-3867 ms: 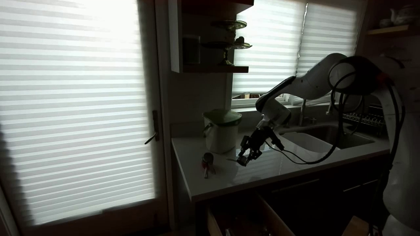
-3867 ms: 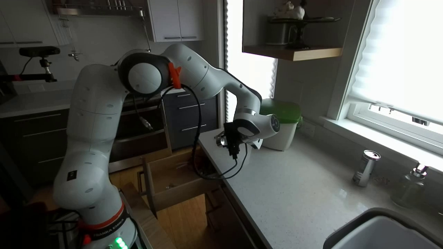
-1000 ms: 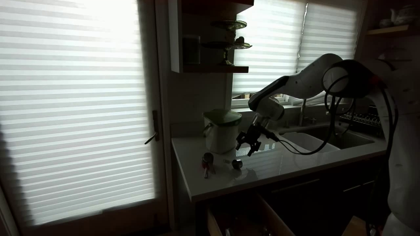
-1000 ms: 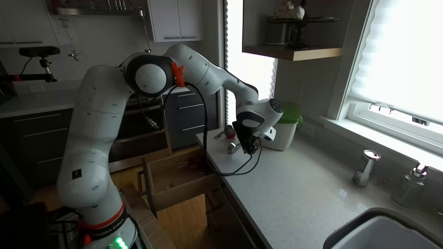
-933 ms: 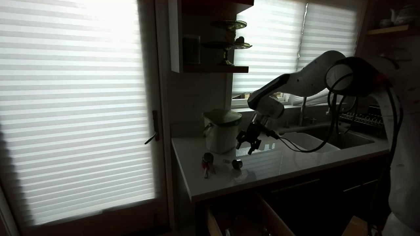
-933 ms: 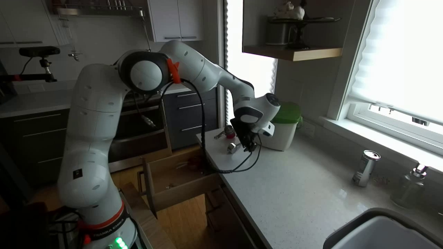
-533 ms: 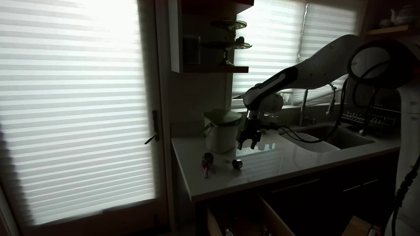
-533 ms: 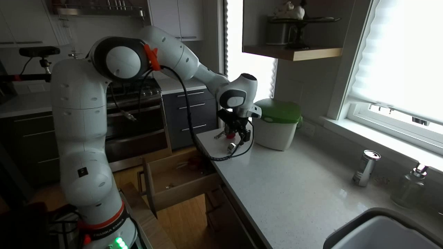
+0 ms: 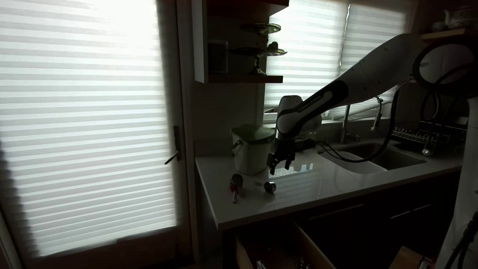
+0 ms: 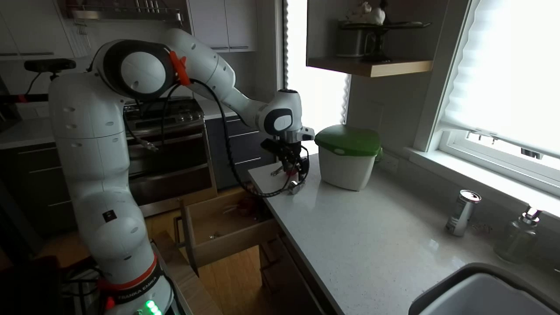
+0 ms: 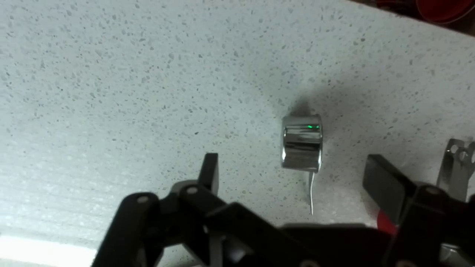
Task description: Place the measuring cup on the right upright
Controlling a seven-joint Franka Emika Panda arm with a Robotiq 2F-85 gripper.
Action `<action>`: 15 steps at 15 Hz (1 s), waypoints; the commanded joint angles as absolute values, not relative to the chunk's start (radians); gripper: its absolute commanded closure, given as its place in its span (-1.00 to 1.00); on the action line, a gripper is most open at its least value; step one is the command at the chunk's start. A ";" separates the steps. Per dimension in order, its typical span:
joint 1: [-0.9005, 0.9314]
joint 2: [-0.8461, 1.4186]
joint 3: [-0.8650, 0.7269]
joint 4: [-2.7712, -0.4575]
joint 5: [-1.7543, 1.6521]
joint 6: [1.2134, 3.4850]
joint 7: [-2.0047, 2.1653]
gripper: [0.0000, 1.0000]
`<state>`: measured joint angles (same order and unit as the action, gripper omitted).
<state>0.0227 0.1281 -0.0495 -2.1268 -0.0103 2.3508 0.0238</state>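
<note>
The measuring cup [image 11: 301, 144], small and shiny silver, lies on its side on the counter. Its thin handle [image 11: 311, 193] shows edge-on and points toward the bottom of the wrist view. In both exterior views the cup [image 9: 270, 187] [image 10: 296, 187] rests near the counter's front corner. My gripper [image 11: 293, 168] is open above it, pointing down. One finger [image 11: 210, 170] stands on either side of the cup in the wrist view, neither touching it. In an exterior view the gripper [image 9: 280, 169] hangs clearly higher than the cup, slightly toward the window.
A darker cup with red parts [image 9: 236, 182] sits beside the measuring cup, nearer the door. Its metal handles [image 11: 454, 170] lie close to a finger. A white container with a green lid [image 10: 348, 157] stands behind. Below the counter edge, a drawer [image 10: 218, 245] is pulled out.
About four seconds ago the cup was at my fingertips; a second ago it lay on the counter, let go. Since then my gripper has swung from slanted to straight down, away from the container.
</note>
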 commanded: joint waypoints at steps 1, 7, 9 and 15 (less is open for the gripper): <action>0.021 0.151 -0.038 -2.115 -0.058 2.335 0.069 -1.00; 0.056 0.198 -0.031 -2.103 -0.161 2.318 0.227 -1.00; 0.069 0.217 -0.034 -2.098 -0.197 2.324 0.288 -1.00; 0.099 0.261 -0.041 -2.083 -0.256 2.350 0.417 -1.00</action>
<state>0.0789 0.2318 -0.0301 -2.1084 -0.2156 2.3478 0.3488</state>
